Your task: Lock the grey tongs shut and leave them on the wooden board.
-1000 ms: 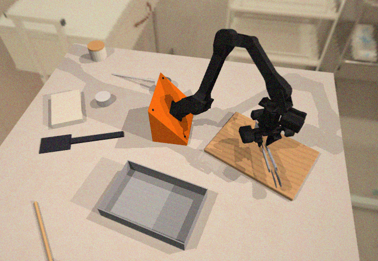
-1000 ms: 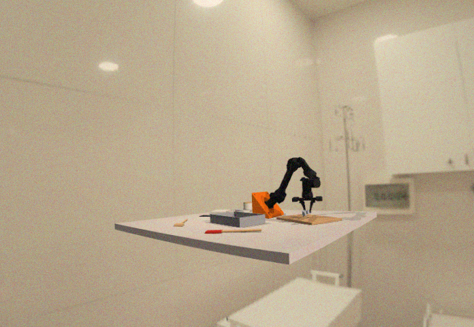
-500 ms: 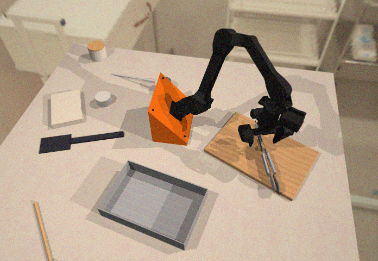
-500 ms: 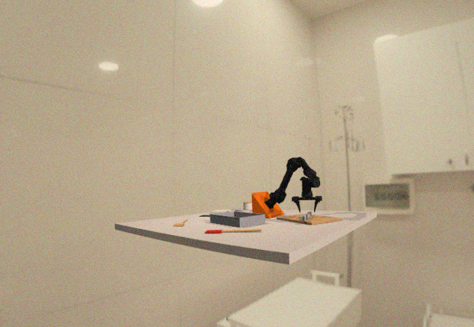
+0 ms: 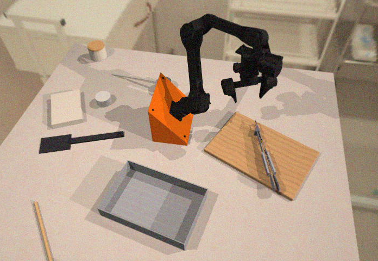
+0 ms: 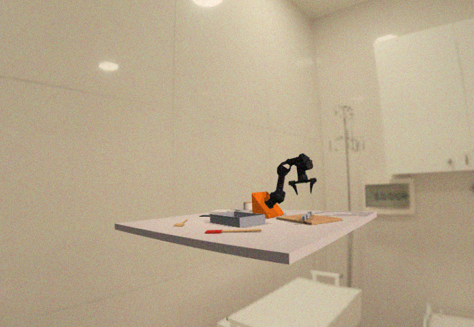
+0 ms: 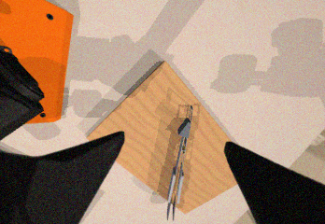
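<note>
The grey tongs (image 5: 265,163) (image 6: 305,217) (image 7: 184,128) lie on the wooden board (image 5: 297,154) (image 6: 326,221) (image 7: 212,173). Their two arms are close together, nearly parallel, with a narrow gap. The hinge end is toward the board's far side and the tips reach its near edge, seemingly slightly past it in the wrist view. Whether the lock inside the hinge holds cannot be seen. My gripper (image 5: 247,99) (image 6: 304,193) (image 7: 174,141) is wide open and empty, well above the board and apart from the tongs. The grey roasting tin (image 5: 140,227) (image 6: 222,220) is empty.
The orange arm mount (image 5: 168,132) (image 6: 259,204) (image 7: 53,70) stands left of the board. Beyond it are a black spatula (image 5: 55,143), a cream block (image 5: 65,107), a white round piece (image 5: 102,96) and a wooden-lidded jar (image 5: 97,53). A red-ended tool (image 6: 213,231) lies near the tin.
</note>
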Robot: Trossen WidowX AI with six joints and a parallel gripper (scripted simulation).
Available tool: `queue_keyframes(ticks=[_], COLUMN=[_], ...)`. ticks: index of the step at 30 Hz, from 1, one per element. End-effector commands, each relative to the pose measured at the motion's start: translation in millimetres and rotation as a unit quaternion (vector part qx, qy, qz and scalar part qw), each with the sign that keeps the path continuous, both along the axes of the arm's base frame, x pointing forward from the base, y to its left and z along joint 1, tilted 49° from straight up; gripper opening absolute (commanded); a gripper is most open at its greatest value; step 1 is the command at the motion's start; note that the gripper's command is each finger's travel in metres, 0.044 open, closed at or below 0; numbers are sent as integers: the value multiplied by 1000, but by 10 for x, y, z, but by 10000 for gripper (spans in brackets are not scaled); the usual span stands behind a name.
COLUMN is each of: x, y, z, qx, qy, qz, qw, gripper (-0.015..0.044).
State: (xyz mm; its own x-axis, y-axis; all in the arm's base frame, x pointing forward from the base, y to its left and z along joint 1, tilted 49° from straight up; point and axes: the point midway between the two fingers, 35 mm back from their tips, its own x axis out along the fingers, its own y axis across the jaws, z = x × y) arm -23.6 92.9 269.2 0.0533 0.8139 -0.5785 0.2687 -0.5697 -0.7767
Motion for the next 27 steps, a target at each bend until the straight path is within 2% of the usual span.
queue_keyframes(ticks=[1,14,27], x=[-96,-28,-24], y=[-74,-399,-405], z=[-39,228,234], qx=[2,6,7], qy=[0,11,11], qz=[1,-2,-2], qw=[1000,1000,1000], gripper=[440,440,440])
